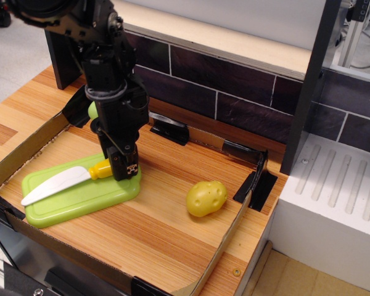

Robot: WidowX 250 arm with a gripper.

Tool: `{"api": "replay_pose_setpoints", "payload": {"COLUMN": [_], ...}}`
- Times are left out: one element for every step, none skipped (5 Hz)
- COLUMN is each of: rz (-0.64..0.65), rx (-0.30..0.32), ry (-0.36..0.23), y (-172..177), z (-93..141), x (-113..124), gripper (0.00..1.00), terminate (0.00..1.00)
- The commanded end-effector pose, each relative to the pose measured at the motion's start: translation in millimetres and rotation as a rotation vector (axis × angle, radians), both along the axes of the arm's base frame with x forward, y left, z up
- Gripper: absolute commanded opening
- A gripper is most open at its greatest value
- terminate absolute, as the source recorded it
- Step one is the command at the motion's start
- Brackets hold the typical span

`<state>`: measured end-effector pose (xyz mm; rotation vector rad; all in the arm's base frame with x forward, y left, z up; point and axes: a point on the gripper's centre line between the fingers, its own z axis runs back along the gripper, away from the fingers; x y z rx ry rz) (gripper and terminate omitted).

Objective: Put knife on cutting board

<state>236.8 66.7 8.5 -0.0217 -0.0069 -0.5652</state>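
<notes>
The knife has a white curved blade and a yellow handle. It lies low across the light-green cutting board, blade pointing left, with its tip past the board's left edge. My black gripper stands over the board's right end, where it hides the loop handle corner. Its fingers are closed on the end of the yellow handle. The blade looks to rest on the board's surface.
A yellow lumpy potato toy lies right of the board. A green pear toy shows partly behind my arm. Low cardboard walls with black corner brackets ring the wooden work area. A white ribbed rack stands at the right.
</notes>
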Motion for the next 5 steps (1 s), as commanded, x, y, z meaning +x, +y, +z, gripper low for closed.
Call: {"api": "replay_pose_setpoints", "payload": {"rz": [0.086,0.156,0.348,0.348,0.348], "rx": [-0.001,-0.042,-0.119,-0.119,-0.119], "ry": [-0.037,-0.013,-0.024,-0.024,-0.024], "y": [8.0,5.4,8.7,8.7,8.7], "z": [9.8,31.5,52.9,52.9,52.9], "x": [14.4,24.2,34.5,34.5,34.5], "gripper": [1.00,1.00,1.00,1.00,1.00], "terminate": [0.00,0.00,0.00,0.00,1.00]}}
